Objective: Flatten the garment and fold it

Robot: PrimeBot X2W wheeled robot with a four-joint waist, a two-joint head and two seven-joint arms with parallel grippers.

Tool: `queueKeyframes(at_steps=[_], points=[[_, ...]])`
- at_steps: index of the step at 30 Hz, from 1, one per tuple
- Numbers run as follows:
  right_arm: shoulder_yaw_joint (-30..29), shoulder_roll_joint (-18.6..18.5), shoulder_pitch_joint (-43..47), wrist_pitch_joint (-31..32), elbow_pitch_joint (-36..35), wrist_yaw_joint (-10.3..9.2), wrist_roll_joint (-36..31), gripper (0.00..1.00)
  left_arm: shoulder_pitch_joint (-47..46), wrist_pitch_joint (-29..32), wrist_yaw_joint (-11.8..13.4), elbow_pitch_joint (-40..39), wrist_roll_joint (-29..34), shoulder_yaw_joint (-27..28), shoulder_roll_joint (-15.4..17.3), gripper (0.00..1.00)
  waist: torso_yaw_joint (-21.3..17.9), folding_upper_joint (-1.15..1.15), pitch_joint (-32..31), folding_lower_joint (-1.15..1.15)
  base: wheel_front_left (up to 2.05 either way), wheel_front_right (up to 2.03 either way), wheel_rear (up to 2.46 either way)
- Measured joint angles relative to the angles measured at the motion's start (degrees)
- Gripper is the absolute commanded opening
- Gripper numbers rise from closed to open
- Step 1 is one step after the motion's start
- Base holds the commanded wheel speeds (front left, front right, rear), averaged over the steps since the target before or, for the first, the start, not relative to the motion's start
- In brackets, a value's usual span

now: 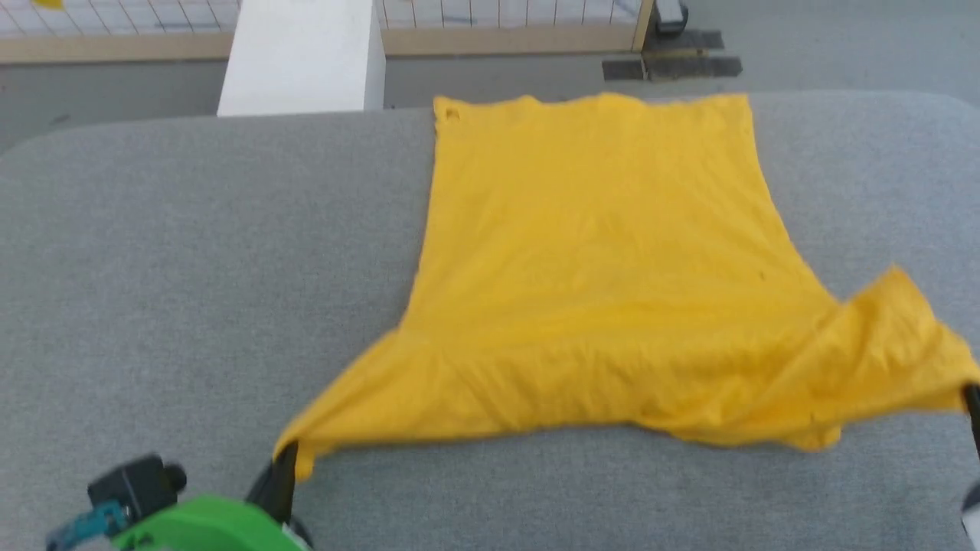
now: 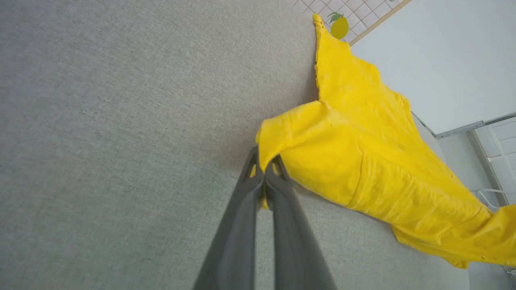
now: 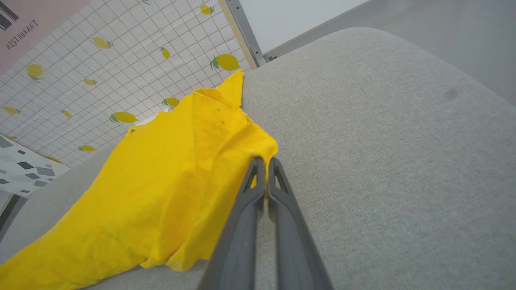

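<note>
On the grey padded surface [image 1: 191, 268], the head view shows the garment [image 1: 605, 283] spread plain yellow side up. Its straight edge lies at the far rim toward 12 o'clock, and its two near corners are drawn out toward 7 and 4 o'clock. The left gripper [image 1: 285, 459] meets the 7 o'clock corner, and the right gripper [image 1: 971, 405] meets the other at the frame's edge. A white block [image 1: 306, 53] stands beyond the surface at 11 o'clock.

In the left wrist view, the left gripper [image 2: 265, 165] is clamped on a sleeve edge of the garment [image 2: 363, 153], which trails off toward 4 o'clock.

In the right wrist view, the right gripper [image 3: 265, 165] pinches a bunched corner of the garment [image 3: 161, 189]. The cloth runs toward 8 o'clock, with a lemon-print wall [image 3: 100, 80] at 10 o'clock.
</note>
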Motion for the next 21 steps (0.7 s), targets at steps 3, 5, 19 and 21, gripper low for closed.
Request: queueKeyframes(at_steps=[3, 5, 19, 21], points=[[-1.74, 0.25, 4.52, 0.19, 0.13, 0.0, 2.58, 0.0, 4.51, 0.87, -0.3, -0.76, -0.88, 0.08, 1.2, 0.0, -0.04, 0.0, -1.49, 0.0, 0.0, 0.0, 0.0], [-2.41, 0.27, 7.09, 0.02, 1.0, 0.0, 4.72, 0.0, 6.67, 1.63, -0.76, -1.07, -1.44, 0.05, 1.9, 0.0, -0.06, 0.0, -2.11, 0.0, 0.0, 0.0, 0.0], [0.59, 0.3, 14.49, -3.64, 9.03, 0.0, 3.99, 0.0, 10.61, 0.86, -0.66, -2.2, -1.11, 0.41, 2.68, 0.0, 0.01, 0.0, -1.3, 0.0, 0.0, 0.0, 0.0], [1.67, 0.32, 13.06, -4.91, 12.41, 0.0, 1.85, 0.0, 8.97, 0.81, -0.6, -1.93, -0.7, -0.37, 2.55, 0.0, -0.07, 0.0, -1.12, 0.0, 0.0, 0.0, 0.0]])
